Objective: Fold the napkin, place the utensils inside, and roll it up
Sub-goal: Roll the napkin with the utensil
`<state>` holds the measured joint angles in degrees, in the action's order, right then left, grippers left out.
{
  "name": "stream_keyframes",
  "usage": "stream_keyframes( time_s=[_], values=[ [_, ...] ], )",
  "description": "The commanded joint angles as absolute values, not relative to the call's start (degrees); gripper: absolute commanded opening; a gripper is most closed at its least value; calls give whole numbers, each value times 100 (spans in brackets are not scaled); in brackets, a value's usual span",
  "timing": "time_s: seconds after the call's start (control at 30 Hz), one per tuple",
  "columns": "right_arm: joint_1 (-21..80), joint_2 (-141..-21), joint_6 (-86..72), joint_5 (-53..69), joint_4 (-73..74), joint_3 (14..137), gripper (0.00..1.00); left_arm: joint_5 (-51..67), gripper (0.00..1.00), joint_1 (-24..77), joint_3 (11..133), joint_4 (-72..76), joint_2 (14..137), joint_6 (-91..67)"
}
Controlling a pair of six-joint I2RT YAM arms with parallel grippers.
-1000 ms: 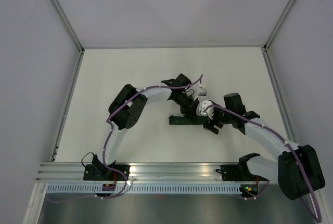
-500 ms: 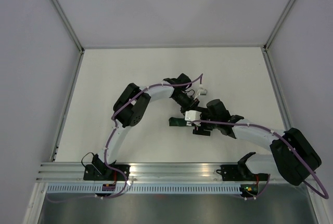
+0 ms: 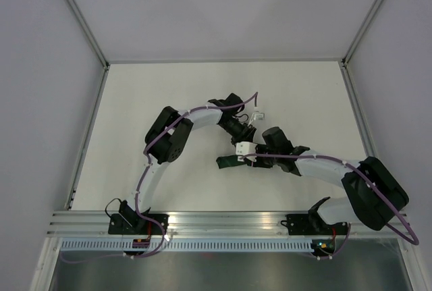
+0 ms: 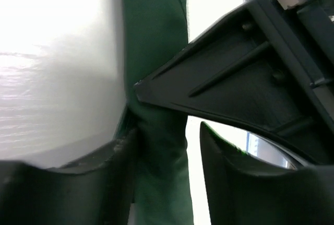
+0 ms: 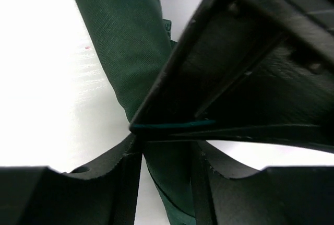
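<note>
Napkin (image 3: 231,161): rolled, centre of bench (image 3: 155,95). Judged soft, light, slippery; it may unroll, so you should hold across the roll's middle. Left end effector (image 4: 168,136): jaws apart astride the roll. Right end effector (image 5: 165,149): clamped on it. Fork unseen.

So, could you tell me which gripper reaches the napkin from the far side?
The left gripper: it meets the napkin from the far side, whereas the right gripper enters from the right.

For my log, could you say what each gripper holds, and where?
The right gripper appears to pinch the rolled napkin across its width; the left gripper only straddles it.
</note>
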<state>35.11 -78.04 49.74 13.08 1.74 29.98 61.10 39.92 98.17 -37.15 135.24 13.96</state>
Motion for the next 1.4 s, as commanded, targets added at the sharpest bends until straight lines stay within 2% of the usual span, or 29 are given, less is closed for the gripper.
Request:
stream_keyframes(
  time_s=[0.0,0.23,0.37,0.67,0.93,1.13,1.37],
  values=[
    [3498,-7980,4931,1160,764,3216,44,5864,58,3824,9774,-3227,13202,1022],
    [3498,-8252,4598,1213,1475,3568,42,5327,57,3498,9651,-2576,12640,528],
    [3480,-8621,4263,1283,1863,4024,41,4546,57,3174,9344,-1988,11991,63],
    [2919,-9771,3034,1775,2539,5402,41,2419,57,2487,8140,-1301,10285,-1519],
    [2584,-11098,1979,1855,2944,6660,40,1556,58,2514,6497,-600,9010,-2530],
    [2549,-11706,951,1925,2795,7180,40,994,58,2610,5283,455,8754,-3453],
    [2549,-12225,239,2320,2698,7620,40,475,58,2794,5150,1466,9446,-4402]
  ],
)
